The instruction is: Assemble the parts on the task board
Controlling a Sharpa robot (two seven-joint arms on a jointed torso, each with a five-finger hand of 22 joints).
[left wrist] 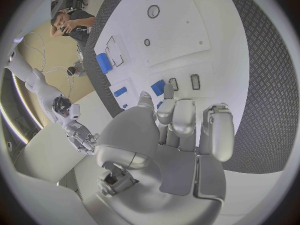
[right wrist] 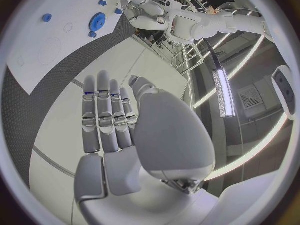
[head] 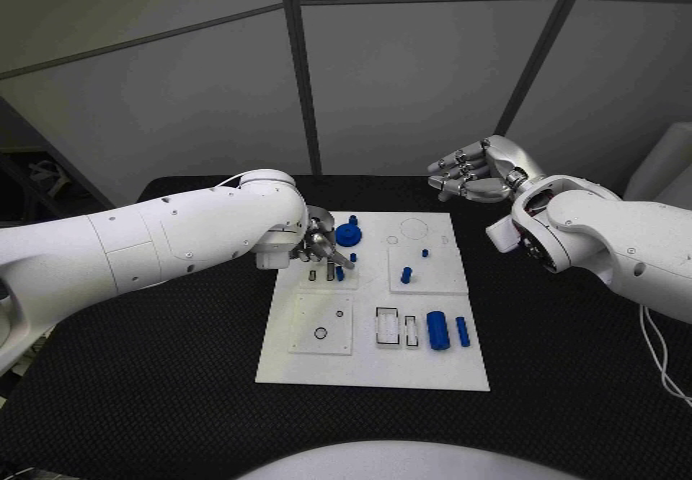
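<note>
The white task board (head: 372,372) lies in the middle of the black table. My left hand (head: 320,250) reaches down over its far left part, right beside a blue gear (head: 351,234). In the left wrist view the thumb and a finger (left wrist: 167,92) reach toward a small blue part (left wrist: 158,87) next to two dark slots (left wrist: 195,81). Blue pegs (head: 407,273) stand farther right, and two blue cylinders (head: 437,330) lie near the board's right edge. My right hand (head: 479,170) hangs raised beyond the board's far right corner, fingers straight and side by side (right wrist: 106,115), holding nothing.
The black mat (head: 159,390) runs round the board on all sides. Grey wall panels stand just behind the table's far edge (head: 389,180). A square inset with a small ring (head: 323,322) occupies the board's near left.
</note>
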